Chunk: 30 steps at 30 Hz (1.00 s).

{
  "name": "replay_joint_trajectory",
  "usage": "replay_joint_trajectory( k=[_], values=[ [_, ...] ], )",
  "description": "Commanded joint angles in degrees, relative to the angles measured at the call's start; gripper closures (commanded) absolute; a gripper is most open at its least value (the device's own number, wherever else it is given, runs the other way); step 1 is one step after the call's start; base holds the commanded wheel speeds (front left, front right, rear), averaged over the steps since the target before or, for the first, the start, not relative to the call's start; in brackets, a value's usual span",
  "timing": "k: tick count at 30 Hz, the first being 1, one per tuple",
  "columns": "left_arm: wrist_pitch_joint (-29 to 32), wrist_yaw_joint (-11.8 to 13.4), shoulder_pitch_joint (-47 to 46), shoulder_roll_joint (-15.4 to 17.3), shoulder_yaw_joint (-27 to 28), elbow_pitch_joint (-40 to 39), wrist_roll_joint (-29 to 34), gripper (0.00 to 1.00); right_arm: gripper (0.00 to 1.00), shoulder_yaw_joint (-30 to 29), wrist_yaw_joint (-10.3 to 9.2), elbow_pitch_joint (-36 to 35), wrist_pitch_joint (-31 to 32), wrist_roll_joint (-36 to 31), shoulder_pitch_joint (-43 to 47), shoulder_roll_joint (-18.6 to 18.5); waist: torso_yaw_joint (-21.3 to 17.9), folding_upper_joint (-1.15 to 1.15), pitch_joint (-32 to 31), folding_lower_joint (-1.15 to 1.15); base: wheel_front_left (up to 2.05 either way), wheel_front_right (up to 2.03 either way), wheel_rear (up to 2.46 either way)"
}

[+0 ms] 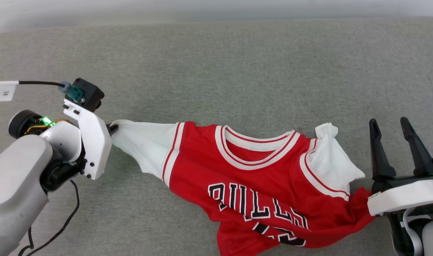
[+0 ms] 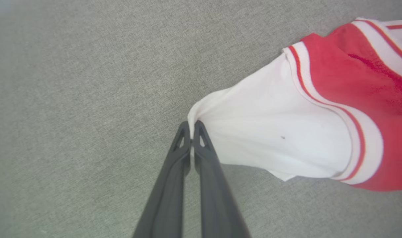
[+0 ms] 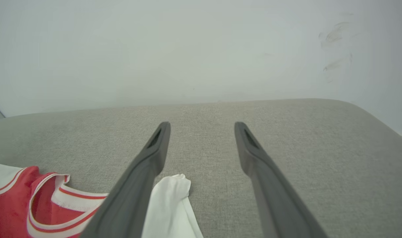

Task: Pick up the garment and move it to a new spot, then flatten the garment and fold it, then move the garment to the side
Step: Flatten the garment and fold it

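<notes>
The garment [image 1: 259,181], a red jersey with white short sleeves, striped collar and black lettering, lies rumpled on the grey cushion. At the left of the head view my left gripper [image 1: 112,128] is shut on the tip of the garment's right white sleeve [image 2: 270,132], pulling it taut. In the left wrist view the two dark fingertips of the left gripper [image 2: 191,127] pinch the sleeve's bunched corner. My right gripper [image 1: 390,125] stands open at the lower right, fingers up, just right of the other white sleeve [image 3: 169,198], with nothing between them.
The grey fabric cushion [image 1: 216,71] stretches far behind and around the garment. A pale wall [image 3: 201,49] rises behind its far edge. A black cable with a white tag [image 1: 4,93] runs to my left wrist.
</notes>
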Motion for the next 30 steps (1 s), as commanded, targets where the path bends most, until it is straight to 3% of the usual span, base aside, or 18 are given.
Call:
replay_joint_trajectory(
  k=[1,8,17,24,30],
  values=[
    [-1.3,0.6,0.7,0.6,0.6,-1.2,0.7,1.00,0.00,0.2,-0.02,-0.3,1.9,-0.3,0.4,-1.1,1.7,0.00,-1.6,0.00,0.00,0.00,0.00],
    [-5.7,4.8,2.6,3.9,2.9,-11.9,2.5,1.00,0.00,0.7,-0.02,-1.6,17.4,1.7,0.0,-7.2,5.3,0.00,-3.6,0.00,0.00,0.00,0.00],
    [-8.0,11.0,7.0,8.8,4.4,-29.2,4.8,1.00,0.00,4.0,-0.03,-5.5,48.3,6.2,-5.3,-16.9,9.5,0.00,-3.3,0.00,0.00,0.00,0.00],
    [-8.7,13.3,8.6,9.1,4.3,-36.9,5.8,1.00,0.00,7.8,-0.03,-4.5,65.9,7.8,-12.4,-21.4,12.5,0.00,-1.2,0.00,0.00,0.00,0.00],
    [-9.3,13.6,8.8,8.4,3.7,-38.8,6.6,1.00,0.00,10.2,-0.03,-1.4,72.9,7.8,-14.4,-23.1,14.1,0.00,0.7,0.00,0.00,0.00,0.00]
  ],
)
